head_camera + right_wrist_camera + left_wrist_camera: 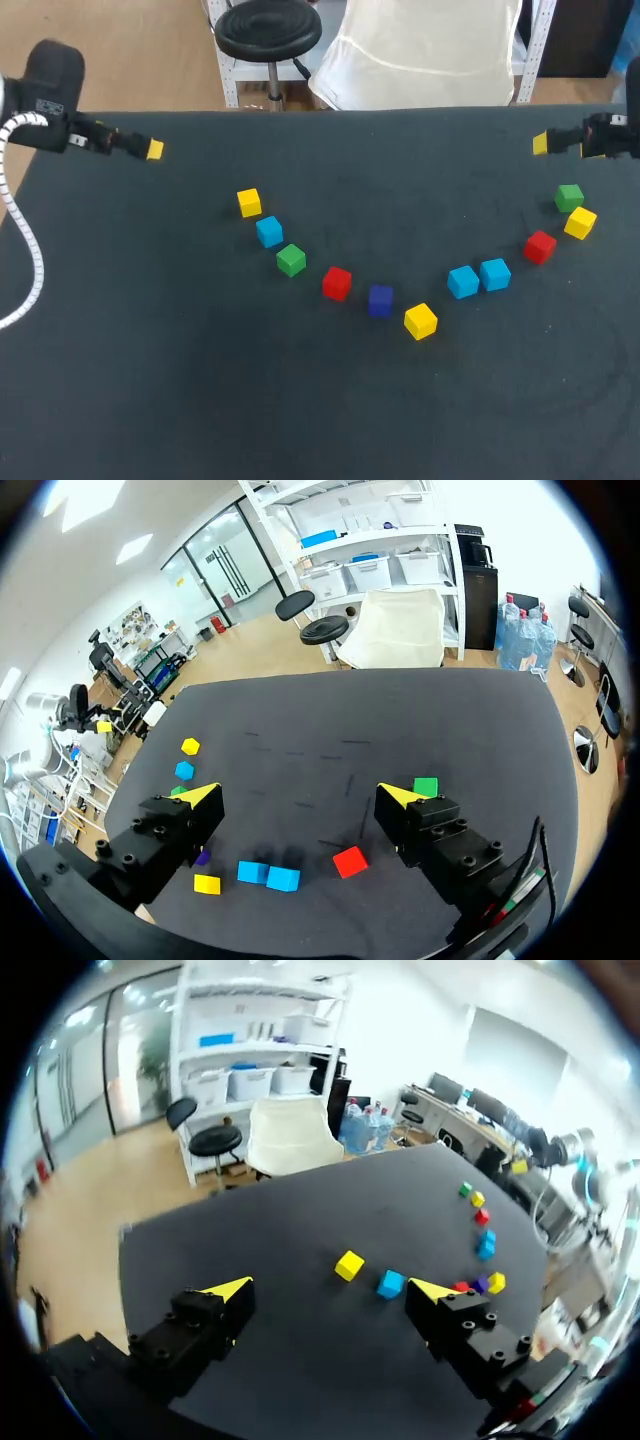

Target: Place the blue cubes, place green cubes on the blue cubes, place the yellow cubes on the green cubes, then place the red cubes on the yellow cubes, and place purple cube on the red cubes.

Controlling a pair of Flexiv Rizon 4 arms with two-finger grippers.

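— How do the cubes look?

— Eleven small, plain blocks, each one solid colour. They lie singly in a sagging arc on the dark counter point(200, 400), and none is stacked.

— Start at the bottom of the arc.

— The purple cube point(380, 300) sits there, darker than the rest. The left red cube point(337, 283) is near it at ten o'clock. The left green cube point(291, 260) is at ten o'clock from that. The left blue cube point(269, 231) is at eleven from the green, and the left yellow cube point(249, 203) is at eleven again.

— And the other way?

— The middle yellow cube point(421, 321) is at four o'clock from the purple. Up at about one-thirty from it come the inner blue cube point(462, 282) and the outer blue cube point(495, 274). They sit side by side, touching or nearly so. The right red cube point(540, 246) is at two o'clock from them, and the right yellow cube point(580, 222) is at two again. The right green cube point(569, 197) is just beside that yellow one at eleven.

— The arms?

— Both are well apart from the cubes. The left fingers point(230, 1288) are at the counter's ten o'clock corner. They are spread wide with nothing between them. The right fingers point(200, 796) are at two o'clock, likewise released and empty.
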